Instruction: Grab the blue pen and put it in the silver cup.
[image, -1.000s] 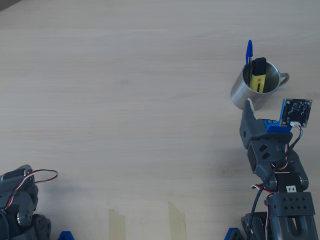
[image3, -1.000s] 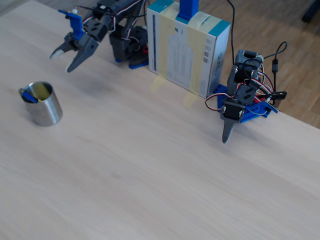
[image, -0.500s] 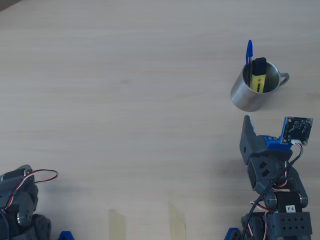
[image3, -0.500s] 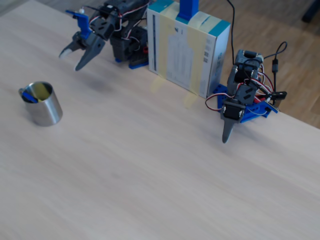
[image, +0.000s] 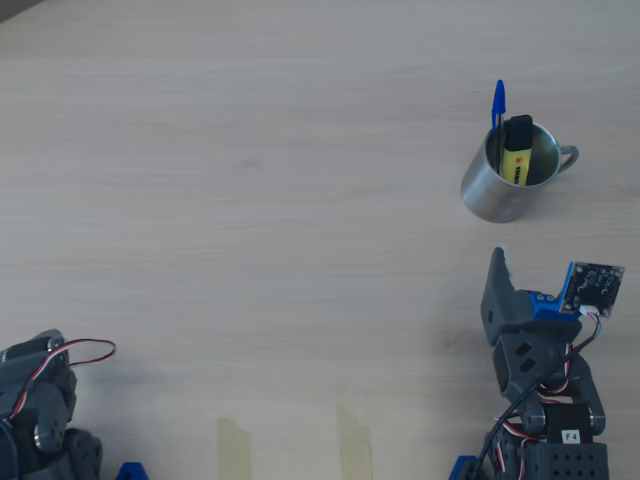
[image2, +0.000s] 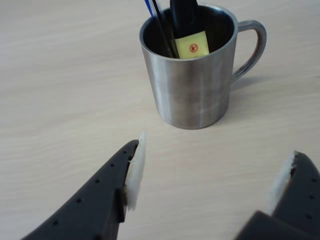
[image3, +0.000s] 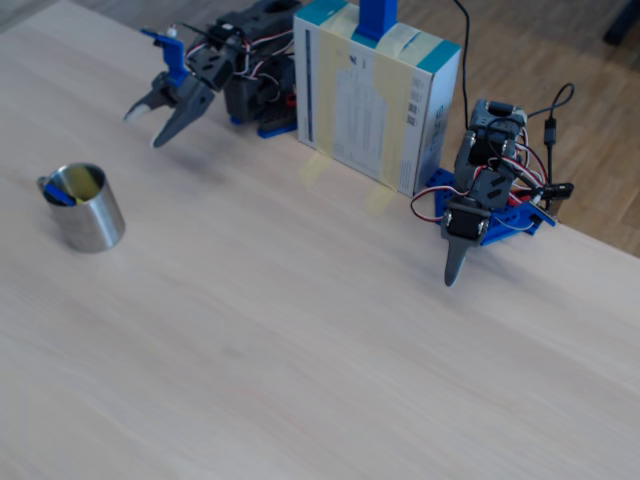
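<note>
In the wrist view the blue pen (image2: 159, 22) shows only as thin dark and blue lines rising out of the silver cup (image2: 192, 85) and cut off by the top edge, and the yellow highlighter (image2: 189, 42) beside it loses its black cap at the same edge. The overhead view shows more — the pen's blue cap (image: 498, 103) sticks up past the cup's far rim (image: 490, 160), the barrel leaning against the wall inside, with the highlighter (image: 515, 150) standing next to it. In the fixed view the cup's (image3: 88, 215) contents are too small to sort out beyond a blue fleck and a yellow gleam. The gripper (image2: 207, 172) is empty, its two fingers spread wide, each with a pale pad (image2: 135, 167) on its inner face; the lower parts of both fingers run out of the bottom of the wrist view. The cup stands upright on the wooden table (image: 250, 170) ahead of the fingertips, clear of them, handle (image2: 252, 47) to the right. A second arm (image3: 480, 205) sits folded beside a cardboard box (image3: 375, 95).
</note>
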